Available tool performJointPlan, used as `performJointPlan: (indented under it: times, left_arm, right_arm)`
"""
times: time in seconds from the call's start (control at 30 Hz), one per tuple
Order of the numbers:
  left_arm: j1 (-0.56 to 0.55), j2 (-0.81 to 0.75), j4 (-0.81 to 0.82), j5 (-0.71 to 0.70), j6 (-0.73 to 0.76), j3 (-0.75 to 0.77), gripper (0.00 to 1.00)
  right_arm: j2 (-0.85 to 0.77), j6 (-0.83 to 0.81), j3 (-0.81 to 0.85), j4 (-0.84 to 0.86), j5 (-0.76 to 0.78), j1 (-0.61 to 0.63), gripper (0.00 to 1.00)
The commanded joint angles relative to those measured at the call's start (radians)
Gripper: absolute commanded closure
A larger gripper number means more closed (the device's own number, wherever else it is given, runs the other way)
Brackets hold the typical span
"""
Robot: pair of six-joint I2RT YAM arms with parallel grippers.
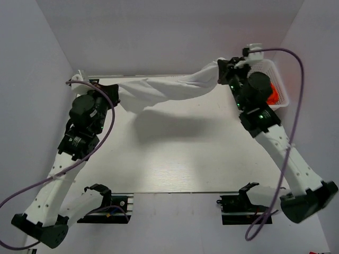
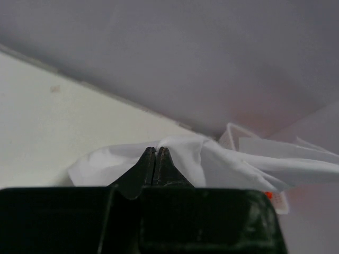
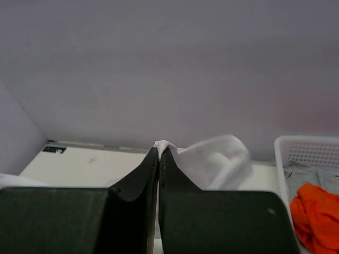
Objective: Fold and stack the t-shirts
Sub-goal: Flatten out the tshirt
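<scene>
Top external view: the white t-shirt (image 1: 164, 87) hangs twisted across the upper frame above the table (image 1: 185, 159). Its ends are pinched in the closed jaws of the left gripper (image 2: 157, 151) and right gripper (image 3: 160, 152). The orange t-shirt (image 1: 272, 93) lies in the basket (image 1: 282, 87), upper right.

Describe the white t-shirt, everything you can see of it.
The white t-shirt is soft, plain cloth, bunched and twisted into a sagging band. It hangs stretched between the left gripper and the right gripper, each shut on one end, above the table, where it casts a shadow. The end at the right gripper is near the white basket.
</scene>
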Motion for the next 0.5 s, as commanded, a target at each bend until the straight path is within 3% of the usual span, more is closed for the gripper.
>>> performJointPlan:
  times: [0.0, 0.13, 0.27, 0.47]
  left_arm:
    - [-0.004, -0.101, 0.068, 0.115, 0.116, 0.074, 1.0]
    - [0.006, -0.196, 0.086, 0.221, 0.156, 0.138, 1.0]
    - [0.019, -0.27, 0.074, 0.232, 0.176, 0.207, 1.0]
    - [0.019, -0.291, 0.04, 0.029, 0.195, 0.234, 1.0]
  right_arm:
    - [-0.127, -0.029, -0.002, -0.015, 0.032, 0.002, 1.0]
    - [-0.229, -0.036, 0.097, -0.136, -0.034, -0.001, 1.0]
    - [-0.355, -0.056, 0.151, -0.179, -0.027, -0.001, 1.0]
    - [-0.415, -0.073, 0.144, -0.196, 0.203, -0.003, 1.0]
